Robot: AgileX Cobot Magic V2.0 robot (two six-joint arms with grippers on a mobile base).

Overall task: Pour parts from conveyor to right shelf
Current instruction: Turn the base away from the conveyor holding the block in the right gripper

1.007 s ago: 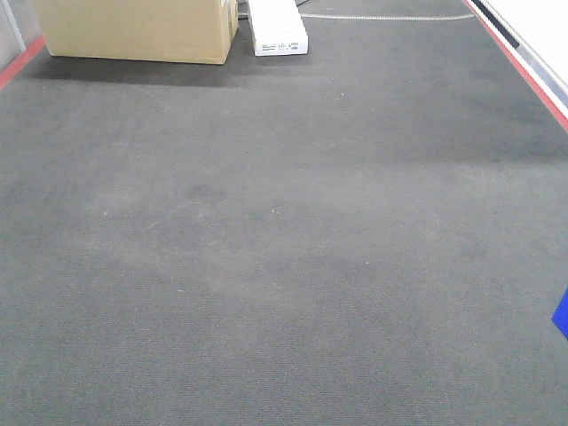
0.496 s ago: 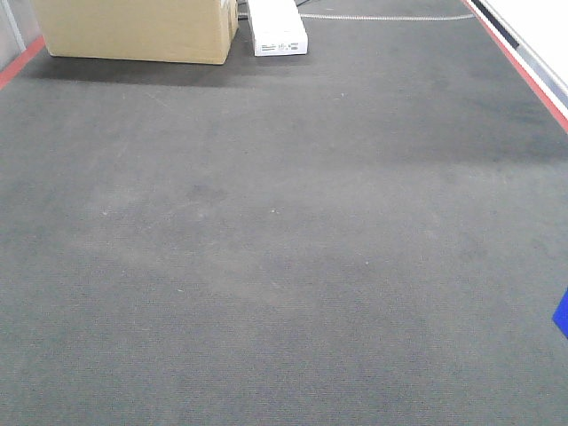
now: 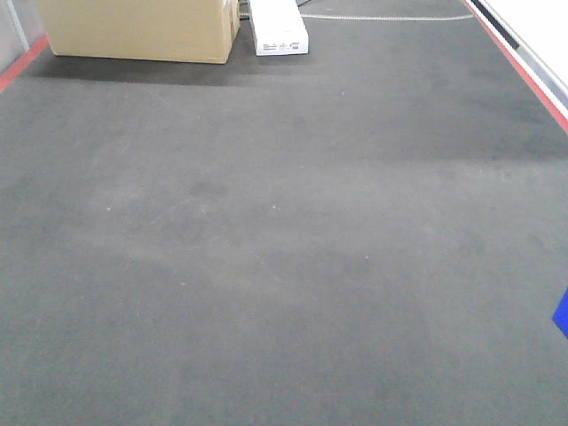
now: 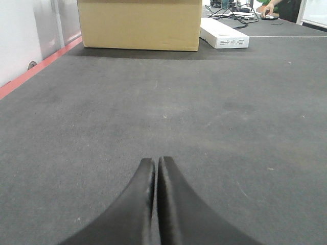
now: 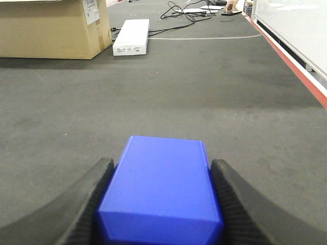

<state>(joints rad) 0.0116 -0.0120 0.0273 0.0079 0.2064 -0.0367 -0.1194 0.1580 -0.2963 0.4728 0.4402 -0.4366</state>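
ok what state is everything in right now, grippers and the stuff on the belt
left gripper: shut, empty
right gripper: shut on the blue block
blue block: gripped on both sides
cardboard box: upright on the conveyor, top out of view
white carton: lying flat beside the box

The left gripper (image 4: 155, 161) hung low over the conveyor (image 4: 230, 127), its two black fingers pressed together with no gap between the tips and nothing held. Toward the conveyor's far edge sat a large cardboard box (image 4: 140, 25), with a flat white box (image 4: 224, 37) just beside its right side. A red stripe (image 4: 30, 76) ran along the left edge. Cables (image 4: 230, 9) lay tangled behind the white box.
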